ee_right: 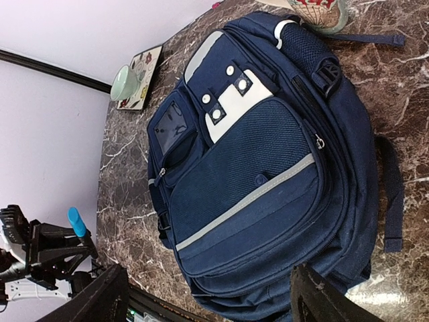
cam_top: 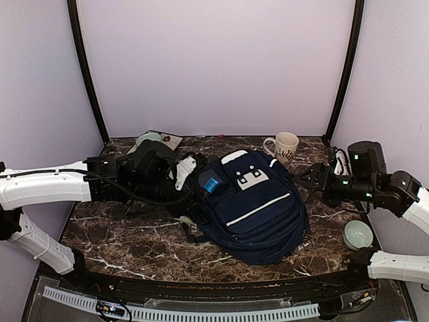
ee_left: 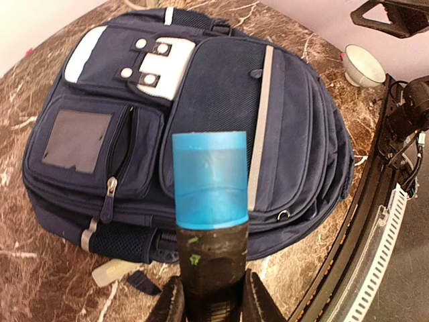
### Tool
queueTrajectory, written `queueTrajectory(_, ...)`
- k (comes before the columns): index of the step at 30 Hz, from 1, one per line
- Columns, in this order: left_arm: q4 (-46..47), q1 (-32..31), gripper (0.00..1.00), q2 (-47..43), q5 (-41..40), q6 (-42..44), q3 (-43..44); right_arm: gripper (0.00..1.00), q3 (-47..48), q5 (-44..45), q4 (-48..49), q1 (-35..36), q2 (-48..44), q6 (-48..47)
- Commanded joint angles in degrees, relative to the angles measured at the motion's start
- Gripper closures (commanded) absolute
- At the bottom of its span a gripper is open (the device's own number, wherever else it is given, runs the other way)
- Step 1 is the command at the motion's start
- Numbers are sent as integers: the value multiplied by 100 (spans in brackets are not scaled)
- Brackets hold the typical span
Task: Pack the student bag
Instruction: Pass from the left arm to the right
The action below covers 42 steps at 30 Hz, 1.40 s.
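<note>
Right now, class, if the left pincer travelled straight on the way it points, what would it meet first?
Probably the student bag: the blue-capped tube gripped by the left pincer aims at its front pocket, beside the pale stripe. The gap between them is hard to judge.

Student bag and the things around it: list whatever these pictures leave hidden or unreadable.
- student bag: contents and underside hidden by its own fabric, all views.
- blue-capped item: lower end hidden inside the left gripper, left wrist view; what it is stays unclear.
- pale item: mostly tucked under the bag's edge, left wrist view.
- mug: cut off by the top edge, right wrist view; its print is too small in the top view.
</note>
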Motion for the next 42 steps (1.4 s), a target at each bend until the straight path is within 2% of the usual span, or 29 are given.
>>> queueTrajectory(1, 630, -74, 100, 68, -19, 395, 19, 17, 355, -82, -425, -25, 42, -211)
queueTrajectory(8, 1069, -100, 100, 341, 217, 876, 196, 13, 588, -341, -495, -25, -163, -16)
queueTrajectory(14, 1144, -106, 100, 651, 459, 1226, 554, 12, 368, -1380, 590, -20, -218, 982)
queueTrajectory(18, 1352, -138, 100, 787, 989, 1401, 684, 14, 270, -1996, 1031, -24, 66, 1269)
queueTrajectory(22, 1395, -215, 100, 977, 1478, 1581, 881, 19, 252, -2828, 1395, -24, 586, 1172)
queueTrajectory(26, 1151, -219, 100, 1261, 1739, 1626, 1197, 25, 522, -3339, 1351, 24, 1116, 936)
queueTrajectory(34, 819, -272, 100, 1585, 1957, 1764, 1559, 39, 1132, -3648, 796, 208, 1782, 306)
queueTrajectory(42, 625, -297, 100, 1550, 1947, 1864, 1555, 55, 1290, -3610, 759, 476, 2144, 233)
